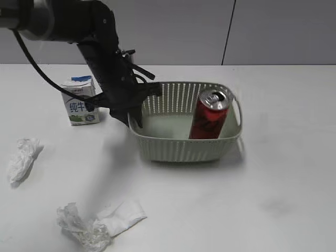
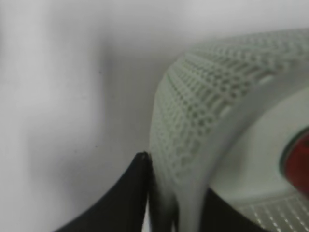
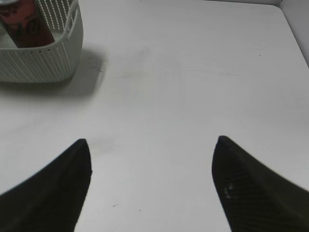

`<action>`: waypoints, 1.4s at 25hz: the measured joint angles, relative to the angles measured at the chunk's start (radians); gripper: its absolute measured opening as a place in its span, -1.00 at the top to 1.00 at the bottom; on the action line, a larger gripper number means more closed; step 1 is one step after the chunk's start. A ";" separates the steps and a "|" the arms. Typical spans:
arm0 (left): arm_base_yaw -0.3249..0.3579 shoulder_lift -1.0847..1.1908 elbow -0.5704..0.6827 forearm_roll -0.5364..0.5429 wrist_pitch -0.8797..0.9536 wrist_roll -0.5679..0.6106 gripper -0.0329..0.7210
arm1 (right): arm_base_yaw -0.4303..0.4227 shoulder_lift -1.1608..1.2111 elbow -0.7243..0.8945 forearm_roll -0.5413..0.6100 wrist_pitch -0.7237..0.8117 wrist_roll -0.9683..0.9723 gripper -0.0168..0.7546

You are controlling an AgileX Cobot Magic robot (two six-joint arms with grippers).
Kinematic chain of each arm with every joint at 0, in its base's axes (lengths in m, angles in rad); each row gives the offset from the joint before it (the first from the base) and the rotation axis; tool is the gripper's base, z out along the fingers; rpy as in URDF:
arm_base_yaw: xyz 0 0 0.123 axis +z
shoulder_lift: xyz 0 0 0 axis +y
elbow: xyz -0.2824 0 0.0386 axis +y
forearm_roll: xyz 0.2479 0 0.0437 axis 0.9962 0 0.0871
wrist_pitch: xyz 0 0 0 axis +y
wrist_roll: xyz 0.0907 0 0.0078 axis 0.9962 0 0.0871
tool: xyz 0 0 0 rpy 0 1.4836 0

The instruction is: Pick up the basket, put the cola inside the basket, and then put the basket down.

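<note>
The pale green slotted basket (image 1: 178, 149) sits near the middle of the white table. The red cola can (image 1: 210, 116) stands tilted inside it at the right end. My left gripper (image 1: 131, 113) is shut on the basket's left wall; the left wrist view shows its black fingers (image 2: 176, 193) clamped on either side of the perforated wall (image 2: 203, 106), with a bit of the can (image 2: 297, 162) at the right edge. My right gripper (image 3: 152, 164) is open and empty over bare table, away from the basket (image 3: 43, 60) and the can (image 3: 26, 26) at its top left. It does not show in the exterior view.
A white-and-blue milk carton (image 1: 80, 101) stands left of the basket, behind my left arm. Crumpled tissues lie at the left edge (image 1: 22, 158) and at the front left (image 1: 97, 220). A grey wall runs behind the table.
</note>
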 joint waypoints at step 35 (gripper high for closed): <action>0.270 -0.434 0.040 0.303 0.247 0.199 -0.74 | 0.000 0.000 0.000 -0.002 0.000 -0.001 -0.56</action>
